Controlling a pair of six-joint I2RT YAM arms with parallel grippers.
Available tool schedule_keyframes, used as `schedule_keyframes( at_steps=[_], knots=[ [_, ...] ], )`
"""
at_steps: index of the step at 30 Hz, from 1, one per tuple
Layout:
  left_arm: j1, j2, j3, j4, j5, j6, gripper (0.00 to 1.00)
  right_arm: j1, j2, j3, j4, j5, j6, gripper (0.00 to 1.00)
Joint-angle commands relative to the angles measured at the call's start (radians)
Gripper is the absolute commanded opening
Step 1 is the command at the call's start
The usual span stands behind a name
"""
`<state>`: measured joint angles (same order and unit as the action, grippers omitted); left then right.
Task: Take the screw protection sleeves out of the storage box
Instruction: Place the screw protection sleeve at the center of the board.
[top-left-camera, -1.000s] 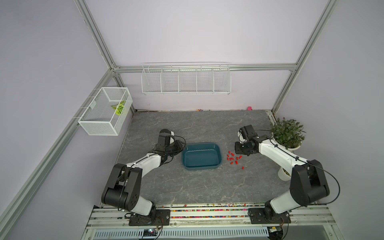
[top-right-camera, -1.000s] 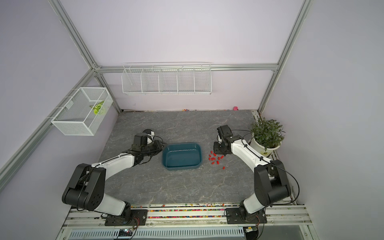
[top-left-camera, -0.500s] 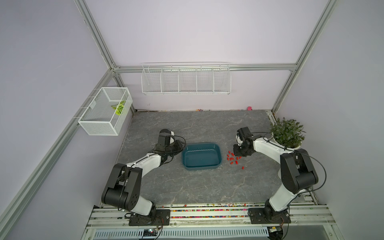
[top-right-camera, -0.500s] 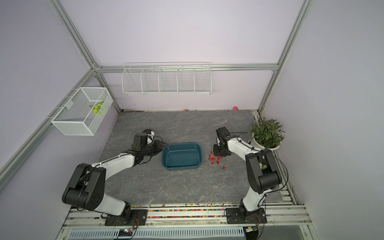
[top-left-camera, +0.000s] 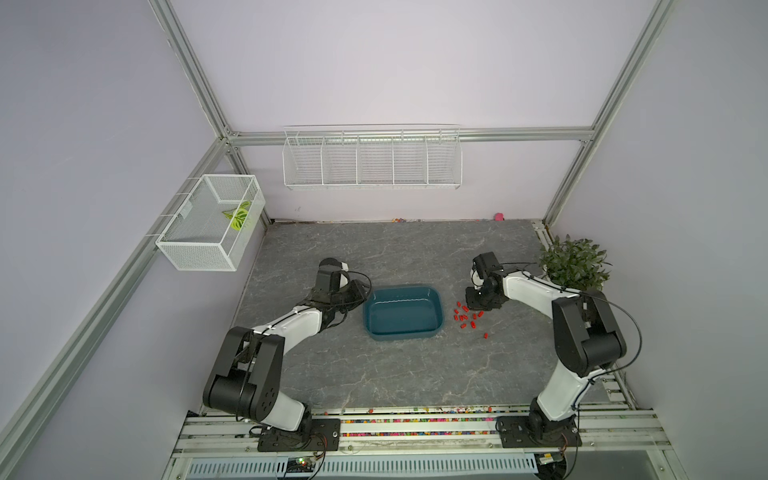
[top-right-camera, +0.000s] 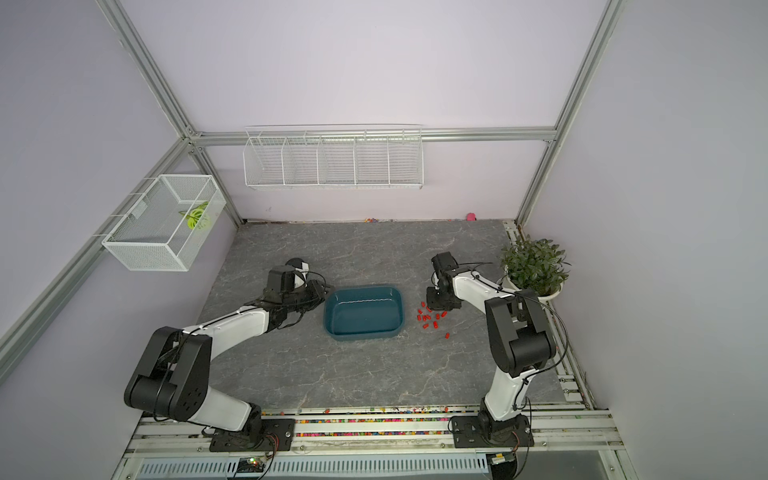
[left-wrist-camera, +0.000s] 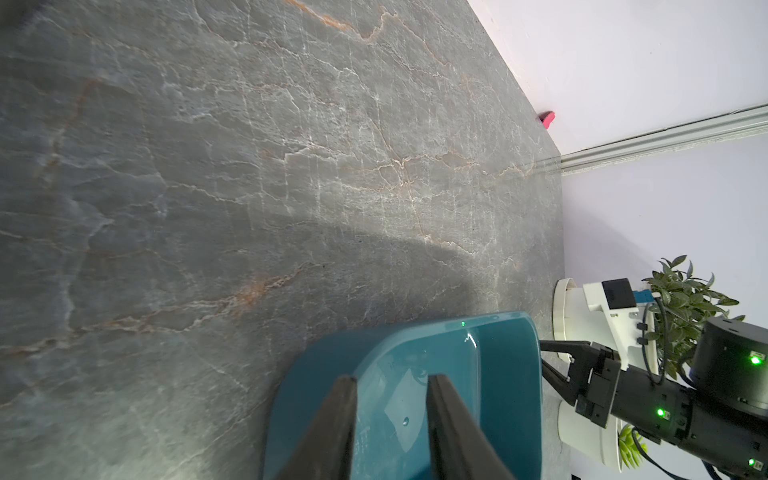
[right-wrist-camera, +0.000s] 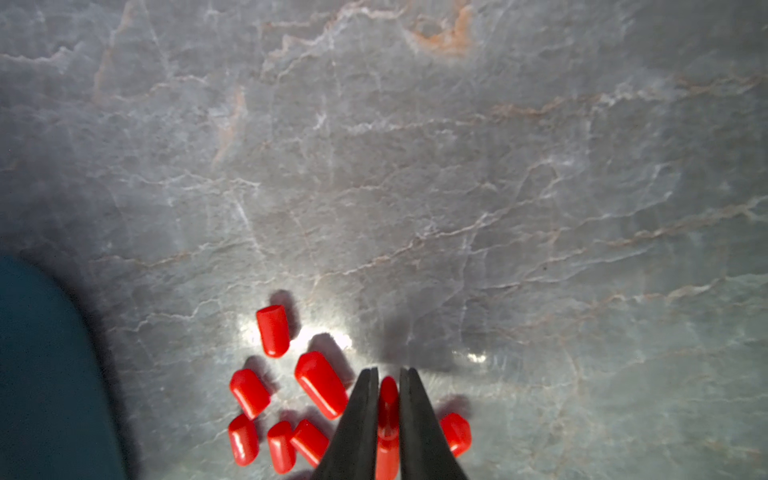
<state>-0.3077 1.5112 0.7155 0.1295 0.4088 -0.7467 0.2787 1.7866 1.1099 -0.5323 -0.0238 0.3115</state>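
The storage box (top-left-camera: 402, 312) (top-right-camera: 363, 312), a shallow teal tub, sits mid-table with nothing showing inside. Several red screw protection sleeves (top-left-camera: 467, 318) (top-right-camera: 432, 318) lie on the table just right of it. My right gripper (top-left-camera: 477, 304) (right-wrist-camera: 389, 372) points down at the far edge of that pile. It is shut on one sleeve (right-wrist-camera: 389, 399), and other sleeves (right-wrist-camera: 320, 384) lie beside the fingers. My left gripper (top-left-camera: 362, 296) (left-wrist-camera: 390, 378) is at the box's left end. Its fingers are partly open over the rim (left-wrist-camera: 498, 374) and do not hold it.
A potted plant (top-left-camera: 575, 264) stands at the right edge, close behind my right arm. A wire basket (top-left-camera: 212, 222) hangs on the left wall and a wire rack (top-left-camera: 372, 160) on the back wall. Coloured beads (top-left-camera: 415, 419) line the front rail. A pink bit (top-left-camera: 498, 216) lies by the back wall.
My right arm has moved its elbow in towards the middle and back, and its gripper has shifted a little down onto the sleeve pile. Left arm and box have not moved.
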Motion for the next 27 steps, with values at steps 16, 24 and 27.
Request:
schedule_keyframes(
  at_steps=[16,24,27],
  knots=[
    [0.003,0.017,0.022,-0.017,-0.002,0.009,0.36,-0.017,0.053,0.045,-0.006,-0.010,-0.031,0.18],
    [0.003,0.019,0.024,-0.019,-0.002,0.010,0.36,-0.016,0.034,0.039,-0.007,-0.008,-0.029,0.22],
    [0.003,0.022,0.025,-0.020,-0.002,0.010,0.36,-0.016,0.023,0.039,-0.010,-0.008,-0.029,0.24]
  ],
)
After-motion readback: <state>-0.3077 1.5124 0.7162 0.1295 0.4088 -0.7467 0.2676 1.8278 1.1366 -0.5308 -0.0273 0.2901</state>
